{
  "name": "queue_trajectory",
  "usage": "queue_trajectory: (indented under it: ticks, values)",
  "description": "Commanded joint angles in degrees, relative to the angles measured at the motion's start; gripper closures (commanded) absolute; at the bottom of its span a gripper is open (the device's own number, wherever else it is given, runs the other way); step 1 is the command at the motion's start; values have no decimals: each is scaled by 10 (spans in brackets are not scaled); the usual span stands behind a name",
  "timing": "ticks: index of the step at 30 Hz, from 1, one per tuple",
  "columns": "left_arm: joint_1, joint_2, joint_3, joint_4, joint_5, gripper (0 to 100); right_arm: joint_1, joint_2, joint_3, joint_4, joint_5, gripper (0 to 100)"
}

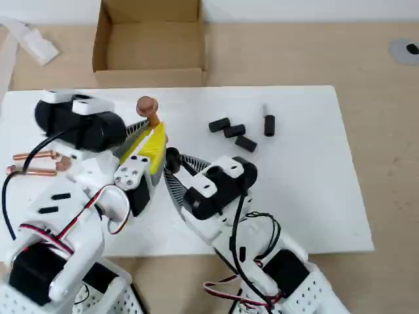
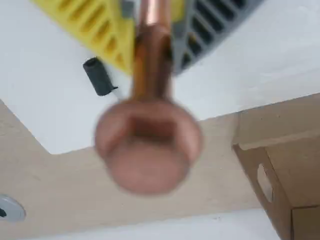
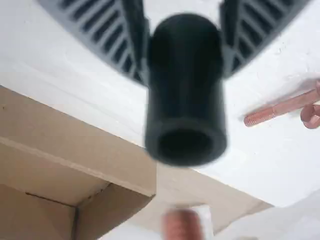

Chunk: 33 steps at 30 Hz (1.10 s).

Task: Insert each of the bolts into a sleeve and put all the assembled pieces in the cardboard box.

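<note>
Bolt in the left gripper, sleeve in the right, both over the white board (image 1: 308, 196).

At the board's left edge lie a loose bolt (image 1: 36, 156) and a second bolt (image 1: 33, 172), side by side and partly under the left arm. Just beyond the board's far edge, left of its middle, stands the cardboard box (image 1: 149, 77), open at the top. Near that far edge the left gripper (image 1: 155, 127) has its yellow and grey fingers closed on the shaft of a copper bolt (image 1: 148, 106), whose round head points toward the box. Closer to the board's middle, just beside it, the right gripper (image 1: 173, 160) clamps a black sleeve (image 1: 172, 156) between grey fingers, with the sleeve's open end facing away from the wrist. In the board's far right part three loose sleeves (image 1: 234, 131) lie close together, and a fourth sleeve (image 1: 269, 125) lies just to their right.
</note>
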Motion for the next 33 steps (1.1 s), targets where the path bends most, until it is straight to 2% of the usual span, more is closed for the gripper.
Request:
queue_trajectory:
  ticks: [1, 8, 25, 33]
  values:
    - [-6, 2, -36, 17, 1, 995, -7, 1, 3, -16, -2, 989]
    - [45, 2, -40, 44, 33, 995, -7, 1, 15, -18, -3, 989]
    - [44, 1, -34, 41, 32, 995, -7, 0, 11, -17, -4, 989]
    - [28, -3, 11, 18, 19, 995, -7, -1, 11, -17, -4, 989]
